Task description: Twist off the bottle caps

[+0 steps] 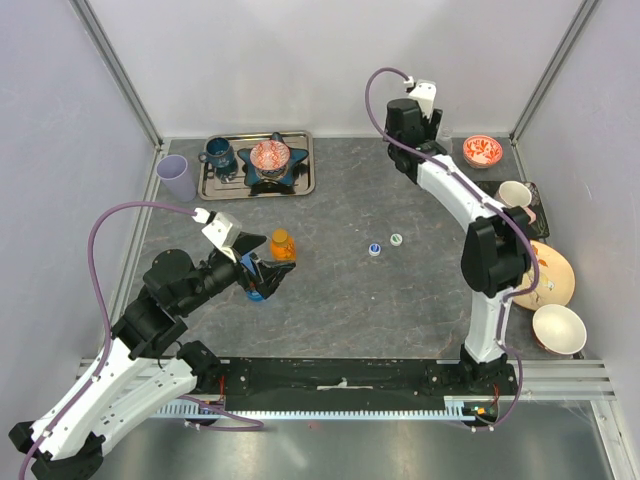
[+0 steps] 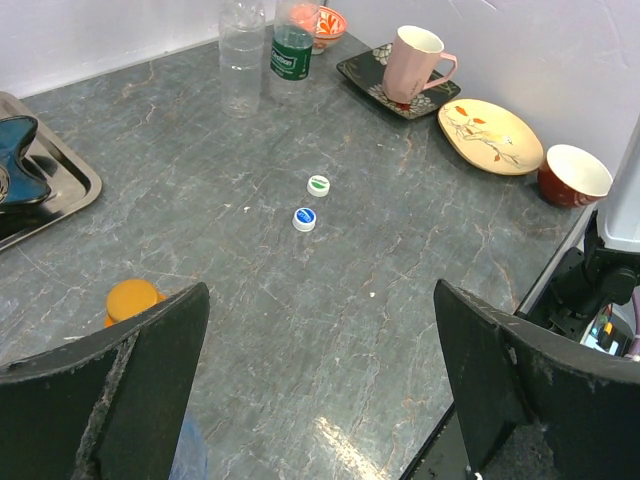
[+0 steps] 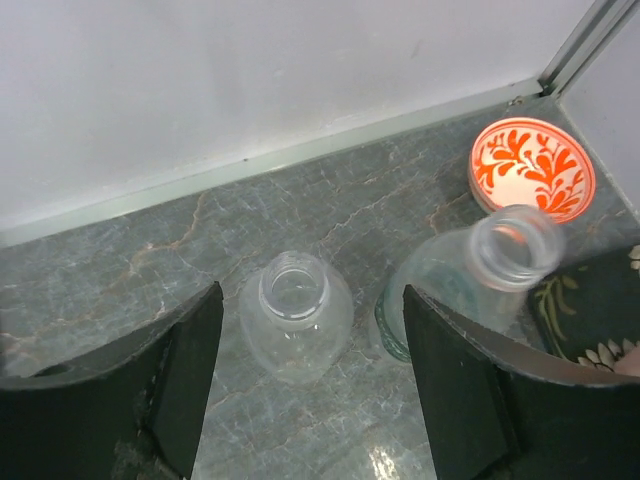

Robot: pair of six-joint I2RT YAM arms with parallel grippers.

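Observation:
Two loose bottle caps lie mid-table: a white one with green (image 1: 397, 239) (image 2: 318, 185) and a white one with blue (image 1: 375, 250) (image 2: 304, 219). An orange cap (image 2: 132, 298) sits on its bottle (image 1: 283, 244) near my left gripper (image 2: 320, 300) (image 1: 262, 264), which is open and empty. A blue-topped bottle (image 1: 258, 291) stands under its left finger, mostly hidden. At the back wall my right gripper (image 3: 312, 300) is open above a clear uncapped bottle (image 3: 296, 310) without touching it. A second uncapped bottle with a green label (image 3: 480, 275) stands behind the right finger.
A metal tray (image 1: 305, 175) with a teal mug and a star dish holding a bowl sits back left, next to a purple cup (image 1: 177, 178). Along the right edge are a red patterned bowl (image 1: 482, 151), a pink mug (image 1: 515, 193), a plate (image 1: 548, 275) and a white bowl (image 1: 558, 328).

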